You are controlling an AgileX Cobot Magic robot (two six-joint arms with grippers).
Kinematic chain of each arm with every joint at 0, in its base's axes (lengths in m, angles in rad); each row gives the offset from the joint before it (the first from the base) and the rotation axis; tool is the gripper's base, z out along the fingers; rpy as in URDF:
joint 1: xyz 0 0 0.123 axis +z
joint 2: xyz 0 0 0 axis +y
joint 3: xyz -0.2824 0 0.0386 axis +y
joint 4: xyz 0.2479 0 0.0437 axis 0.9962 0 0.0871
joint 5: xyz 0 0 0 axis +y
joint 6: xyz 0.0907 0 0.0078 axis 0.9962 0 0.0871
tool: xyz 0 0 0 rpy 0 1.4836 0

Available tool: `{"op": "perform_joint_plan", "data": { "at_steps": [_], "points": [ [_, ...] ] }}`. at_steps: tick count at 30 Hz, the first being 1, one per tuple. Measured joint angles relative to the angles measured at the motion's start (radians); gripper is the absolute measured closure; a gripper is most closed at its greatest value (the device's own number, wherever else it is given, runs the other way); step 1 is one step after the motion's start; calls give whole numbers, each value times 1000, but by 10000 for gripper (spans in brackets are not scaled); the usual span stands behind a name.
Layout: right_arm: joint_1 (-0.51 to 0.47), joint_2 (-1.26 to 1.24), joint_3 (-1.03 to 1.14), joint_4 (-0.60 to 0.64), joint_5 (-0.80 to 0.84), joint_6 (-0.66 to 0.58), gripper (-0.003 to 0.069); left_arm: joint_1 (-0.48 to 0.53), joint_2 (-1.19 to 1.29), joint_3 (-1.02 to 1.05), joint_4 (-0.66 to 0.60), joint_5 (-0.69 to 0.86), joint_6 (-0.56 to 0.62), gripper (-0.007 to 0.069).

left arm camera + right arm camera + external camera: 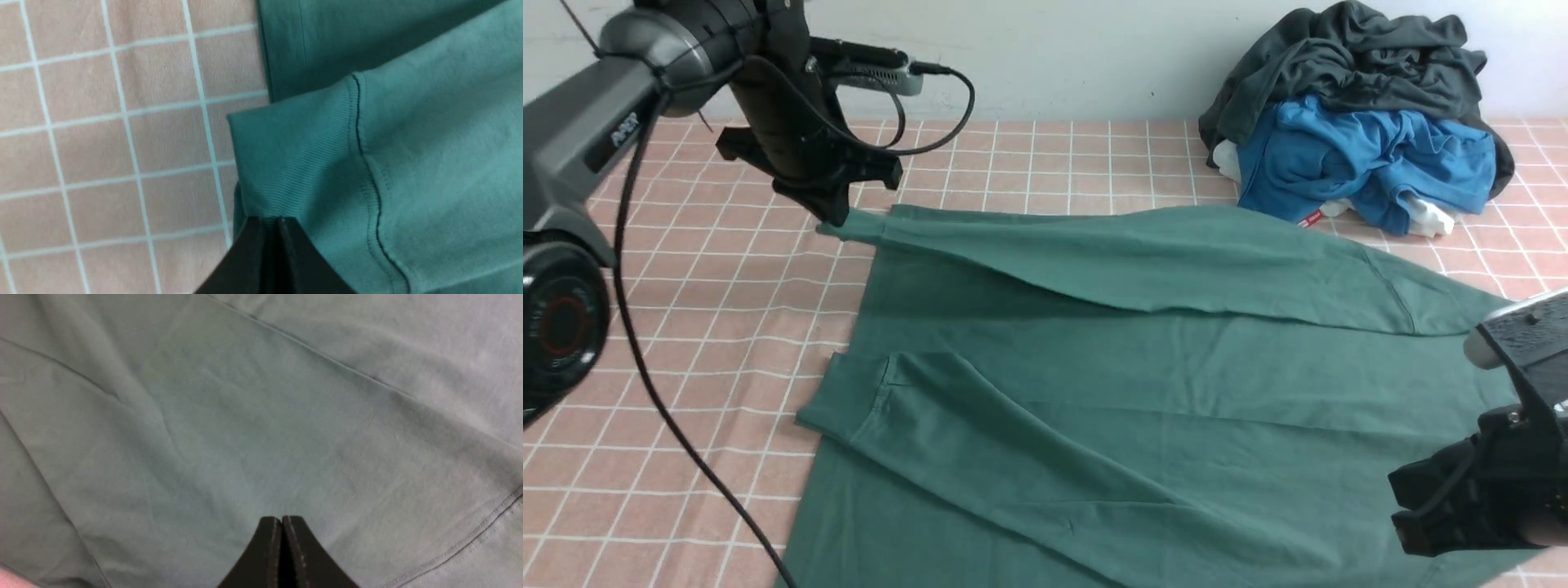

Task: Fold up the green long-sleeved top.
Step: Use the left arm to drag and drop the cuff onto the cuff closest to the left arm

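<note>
The green long-sleeved top (1143,384) lies spread over the checked tablecloth, both sleeves laid across its body. My left gripper (832,214) is shut on the ribbed cuff (294,163) of the far sleeve, at the top's far left corner; the left wrist view shows the cuff's edge pinched between the black fingertips (253,241). The sleeve runs from there to the right shoulder. My right gripper (281,519) is shut with nothing in it, hanging over the top's flat cloth (245,428) at the near right. In the front view only its black body (1486,482) shows.
A pile of other clothes sits at the back right: a dark grey garment (1347,57) on a bright blue one (1364,155). The pink checked tablecloth (727,343) shows left of the top. The left arm's cable (645,367) trails across it.
</note>
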Motion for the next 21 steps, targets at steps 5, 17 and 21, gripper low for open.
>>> {"op": "perform_joint_plan", "data": {
  "at_steps": [5, 17, 21],
  "points": [
    [0, 0, 0, -11, 1, 0, 673, -3, -147, 278, -6, 3, 3, 618],
    [0, -6, -1, -13, 2, 0, 673, -48, -355, 753, 26, -114, 8, 579],
    [0, -6, -1, -14, 13, 0, 673, -53, -379, 794, 28, -121, 31, 465]
  ]
}}
